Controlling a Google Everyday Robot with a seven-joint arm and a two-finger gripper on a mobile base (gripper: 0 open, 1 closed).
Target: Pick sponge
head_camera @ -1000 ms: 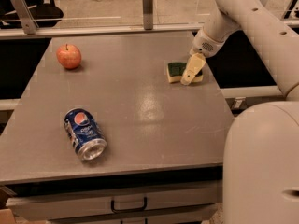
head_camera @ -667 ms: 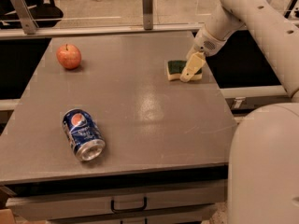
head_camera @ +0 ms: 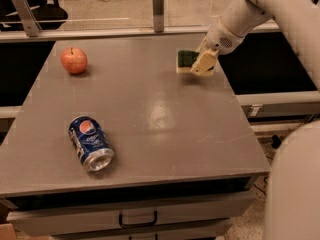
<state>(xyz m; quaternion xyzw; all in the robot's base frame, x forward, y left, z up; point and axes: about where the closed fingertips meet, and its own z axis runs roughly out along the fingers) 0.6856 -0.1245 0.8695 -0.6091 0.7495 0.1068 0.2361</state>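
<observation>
On the table you see a red apple at far left, a soda can lying nearer, then the sponge at far right, its right end clamped in the pincer.

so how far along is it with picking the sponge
Done: the gripper has reached the sponge near the table's far right edge. In hand: it sits against the sponge's right end, and both show higher in view than a second ago, so a lift has begun. Also done: raising the sponge clear of the table. The apple and Pepsi can lie untouched.
</observation>
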